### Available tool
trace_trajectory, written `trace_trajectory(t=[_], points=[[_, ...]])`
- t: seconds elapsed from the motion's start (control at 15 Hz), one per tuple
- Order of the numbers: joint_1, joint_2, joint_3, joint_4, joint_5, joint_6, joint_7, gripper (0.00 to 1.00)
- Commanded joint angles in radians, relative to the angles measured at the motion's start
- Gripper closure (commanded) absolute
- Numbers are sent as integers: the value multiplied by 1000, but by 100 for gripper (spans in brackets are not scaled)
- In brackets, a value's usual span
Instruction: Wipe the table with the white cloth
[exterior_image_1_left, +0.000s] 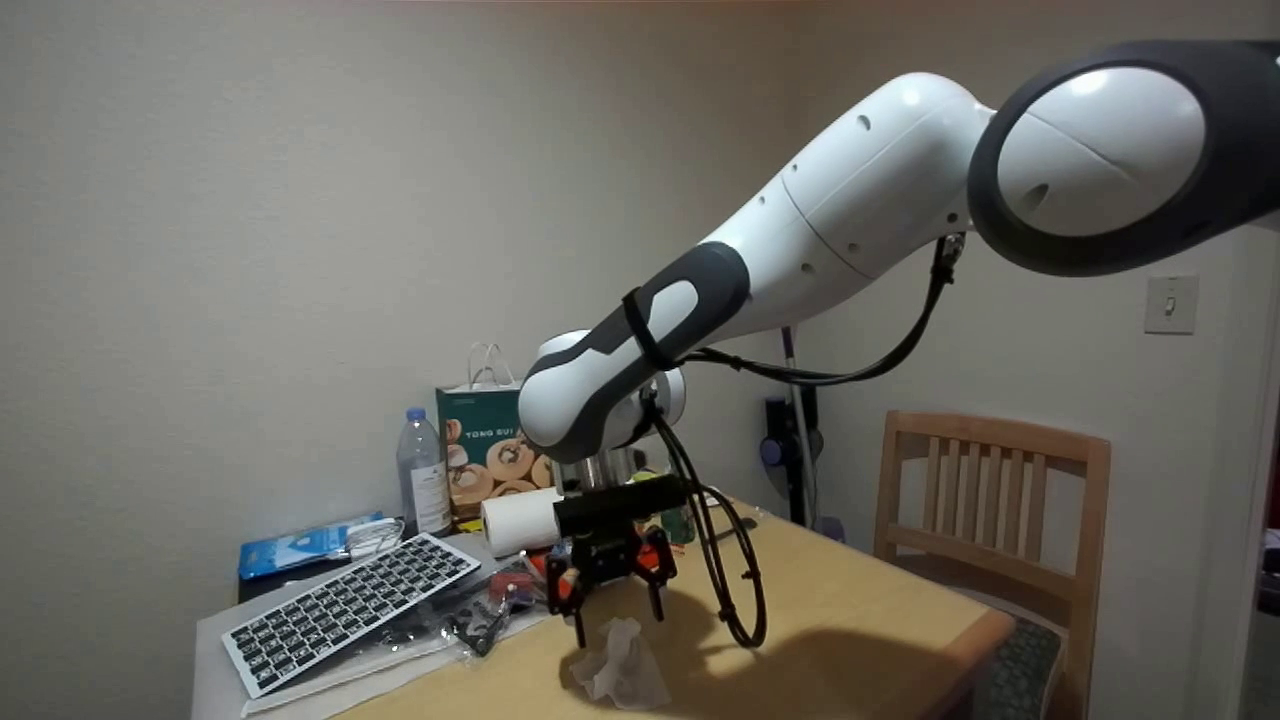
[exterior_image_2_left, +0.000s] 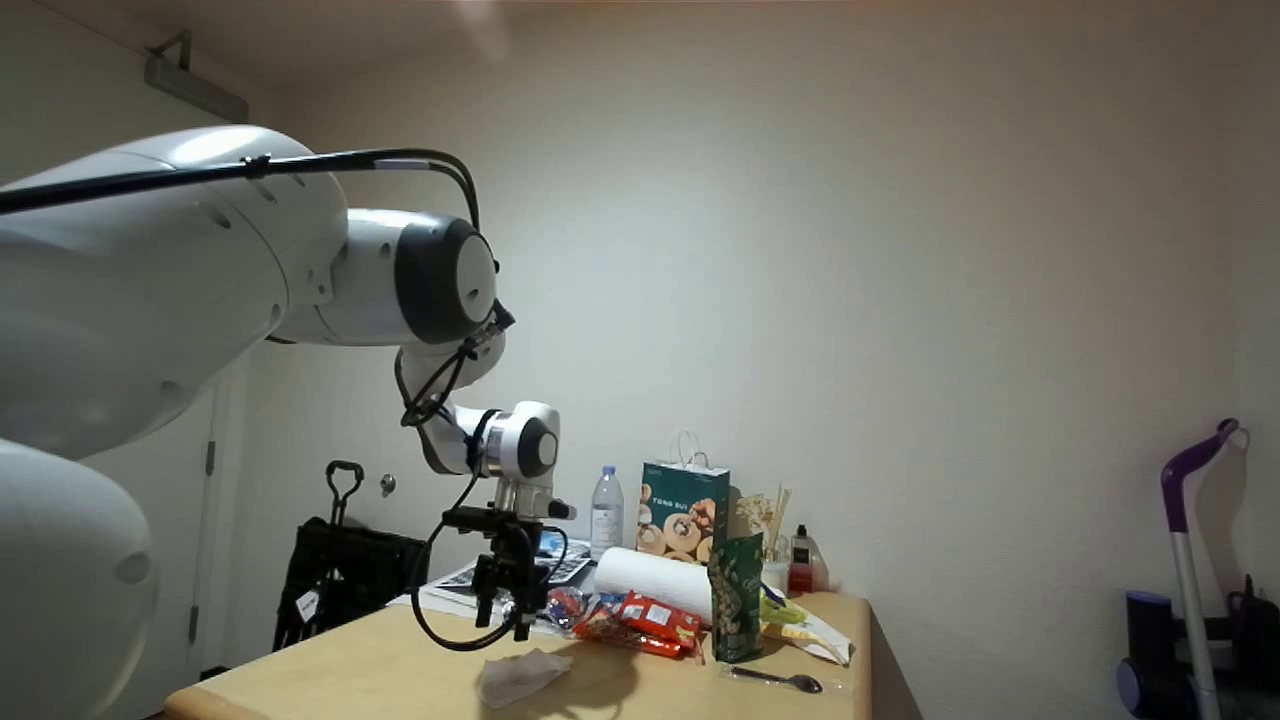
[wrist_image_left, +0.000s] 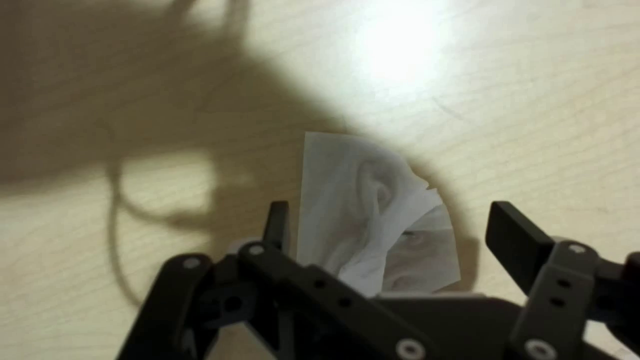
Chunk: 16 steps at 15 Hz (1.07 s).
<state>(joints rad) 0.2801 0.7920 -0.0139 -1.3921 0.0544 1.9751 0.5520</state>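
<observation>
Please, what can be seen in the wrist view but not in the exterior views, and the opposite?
Only the wrist view shows a bright glare on the table.
Only the exterior views, both of them, show the bottle, the green shopping bag and the white paper roll.
All views share the table, the crumpled white cloth on it, and the open gripper.

Arm (exterior_image_1_left: 800, 240) glossy white, thick and rounded, dark grey bands (exterior_image_1_left: 1243, 140), white oval cap (exterior_image_1_left: 1103, 150) set in one. I spot small round pits (exterior_image_1_left: 864, 123) here and there. Black cables (exterior_image_2_left: 330, 162) loop loosely, pale label (exterior_image_2_left: 402, 165) on one; black strap (exterior_image_1_left: 645, 332) cinched round lower section. Silver collar (exterior_image_1_left: 600, 470), then black angular gripper (wrist_image_left: 387, 218), blocky fingers (wrist_image_left: 520, 245), pale round screws (wrist_image_left: 410, 348).
</observation>
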Motion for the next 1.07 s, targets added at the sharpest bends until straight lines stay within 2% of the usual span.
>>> trace_trajectory(t=[0.0,0.4,0.73,0.8,0.93,1.0], points=[[-4,0,6,3,-4,-3,3,0],[56,-16,-65,-132,-35,316,302,0],[66,-73,-68,-238,-51,267,391,1],[64,-77,-62,-246,-47,263,395,26],[62,-78,-55,-251,-46,249,398,28],[57,-79,-47,-252,-43,241,387,36]])
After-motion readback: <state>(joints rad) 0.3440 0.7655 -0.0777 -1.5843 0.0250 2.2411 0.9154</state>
